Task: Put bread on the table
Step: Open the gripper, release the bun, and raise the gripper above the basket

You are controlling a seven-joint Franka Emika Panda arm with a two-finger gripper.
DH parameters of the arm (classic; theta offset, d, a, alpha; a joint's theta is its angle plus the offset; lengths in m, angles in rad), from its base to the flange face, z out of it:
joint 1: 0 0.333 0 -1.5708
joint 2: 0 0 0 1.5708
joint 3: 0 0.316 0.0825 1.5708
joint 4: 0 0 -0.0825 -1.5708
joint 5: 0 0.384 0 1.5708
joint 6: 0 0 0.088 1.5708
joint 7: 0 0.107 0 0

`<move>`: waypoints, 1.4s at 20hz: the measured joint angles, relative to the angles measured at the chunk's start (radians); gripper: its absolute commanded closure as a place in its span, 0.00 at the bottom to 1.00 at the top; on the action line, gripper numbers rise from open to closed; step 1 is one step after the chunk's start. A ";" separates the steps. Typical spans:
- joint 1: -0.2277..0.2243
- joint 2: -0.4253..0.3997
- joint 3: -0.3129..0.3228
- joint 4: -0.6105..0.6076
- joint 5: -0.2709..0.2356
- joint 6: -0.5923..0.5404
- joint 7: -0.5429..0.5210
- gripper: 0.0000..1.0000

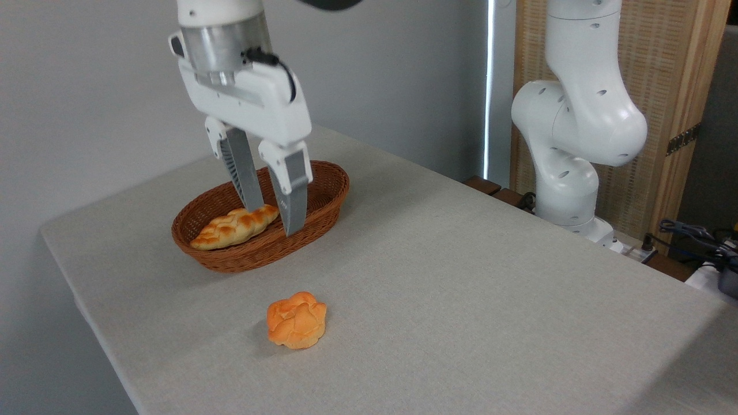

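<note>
Bread (297, 320) lies on the table (461, 276), a small round orange-golden bun with a lumpy, lobed top. It rests alone on the grey-beige cloth near the front edge, lobed side facing up and slightly toward the camera. Being nearly round, it has no clear long axis; it is only a little wider than it is tall in this view. A soft shadow sits to its left.

Behind it and to the left, well apart, stands a brown oval wicker basket (262, 225), its long axis running from lower left to upper right. Inside lies a braided loaf (233, 226), paler and longer than the bun, stretched along the same diagonal as the basket.

The gripper (275, 219) hangs above the basket with its two fingers pointing down, their tips reaching in front of the right end of the loaf. The jaws stand apart with a moderate gap and nothing is held between them. Whether a fingertip touches the loaf cannot be told.

To the right, beyond the far edge of the table, rises the white base of the arm (571, 144), in front of a wooden screen (669, 86).
</note>
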 measured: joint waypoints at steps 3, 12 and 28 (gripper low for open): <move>0.033 -0.009 -0.027 0.007 -0.009 -0.008 -0.023 0.00; 0.046 -0.008 -0.030 0.007 -0.009 -0.008 0.033 0.00; 0.048 -0.047 -0.009 -0.023 -0.008 -0.017 0.120 0.00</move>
